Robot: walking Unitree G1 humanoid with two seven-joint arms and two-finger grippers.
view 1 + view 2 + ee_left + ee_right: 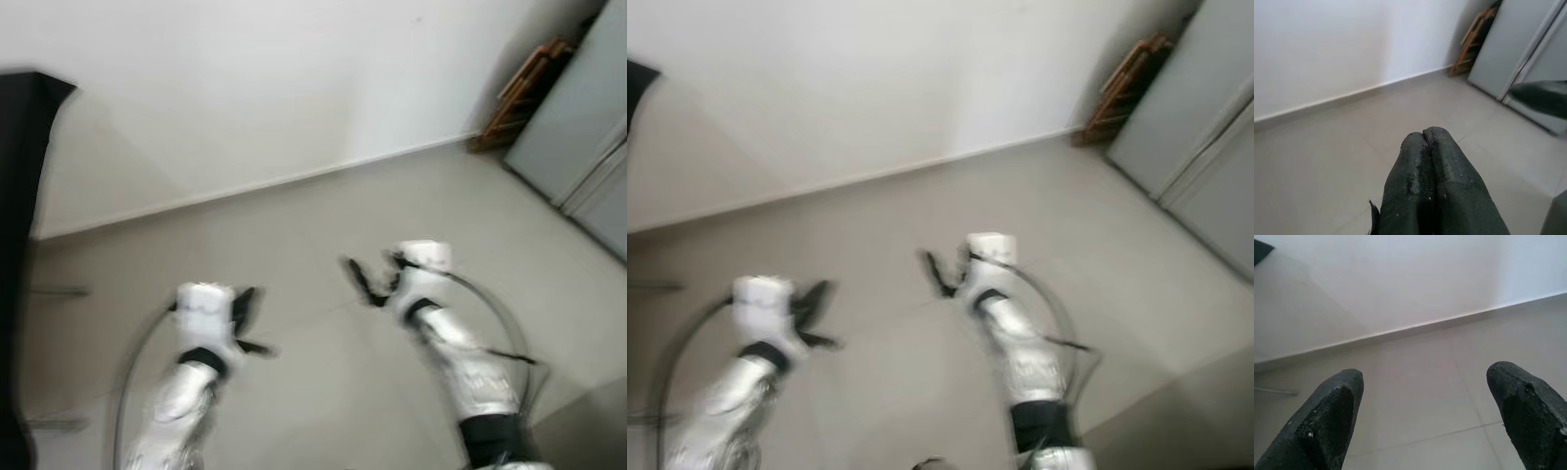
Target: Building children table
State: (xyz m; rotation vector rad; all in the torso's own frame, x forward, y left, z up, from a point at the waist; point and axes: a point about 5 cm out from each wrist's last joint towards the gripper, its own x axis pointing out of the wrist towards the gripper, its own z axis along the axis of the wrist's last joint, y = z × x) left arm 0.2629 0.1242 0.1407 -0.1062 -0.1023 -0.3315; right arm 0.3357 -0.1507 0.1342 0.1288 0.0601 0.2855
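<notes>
A plain room corner in a home, motion-blurred.

Pale grey floor tiles [323, 392] fill the lower frame and meet a bare white wall [255, 88] along a light skirting board [294, 178] running diagonally across the middle. At the upper right a folded wooden frame [519, 93] leans in the corner beside a grey cabinet door [578, 117]. A dark object [18, 196] stands at the left edge.

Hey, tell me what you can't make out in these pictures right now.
- Wooden item in the corner: blurred in the eye views, cut by the top edge in the left wrist view; what it is stays unclear.
- Dark shape on the left: cut off by the frame edge, unidentifiable.
- Both arms: smeared by motion in the eye views.
</notes>
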